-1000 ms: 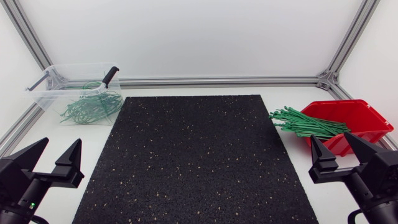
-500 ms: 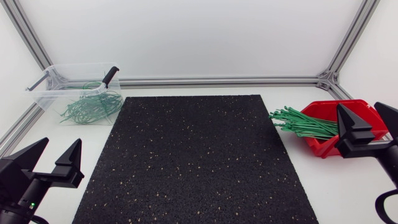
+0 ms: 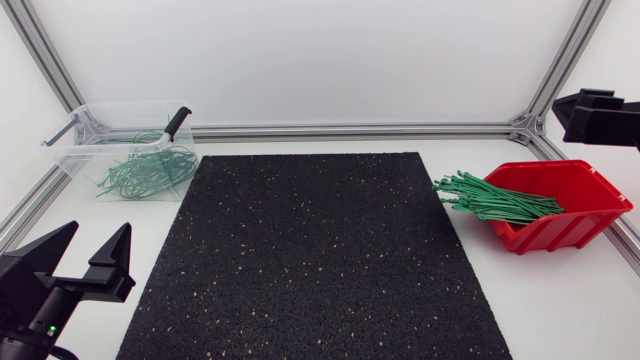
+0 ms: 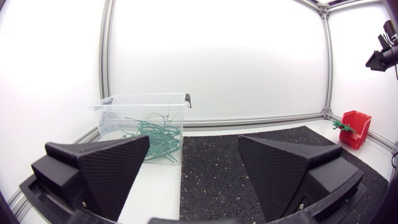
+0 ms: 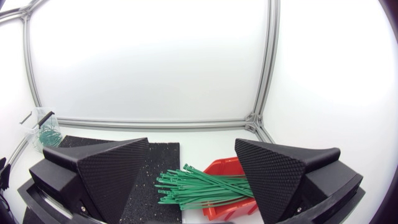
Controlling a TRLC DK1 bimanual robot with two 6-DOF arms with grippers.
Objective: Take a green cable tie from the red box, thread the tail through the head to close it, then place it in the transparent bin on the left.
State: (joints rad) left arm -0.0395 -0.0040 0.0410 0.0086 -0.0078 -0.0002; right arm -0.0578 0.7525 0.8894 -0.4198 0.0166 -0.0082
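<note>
Head view: green cable ties (image 3: 490, 198) fan out of the red box (image 3: 575, 210) toward the mat (image 3: 300, 250). Transparent bin (image 3: 115, 140) sits far left.

Left wrist: my left gripper (image 4: 193, 158) is spread wide and empty, bin ahead.

Right wrist: my right gripper (image 5: 189, 165) is spread and empty, ties ahead and below. They're likely light, springy and slick, so pinch one overhanging end.
</note>
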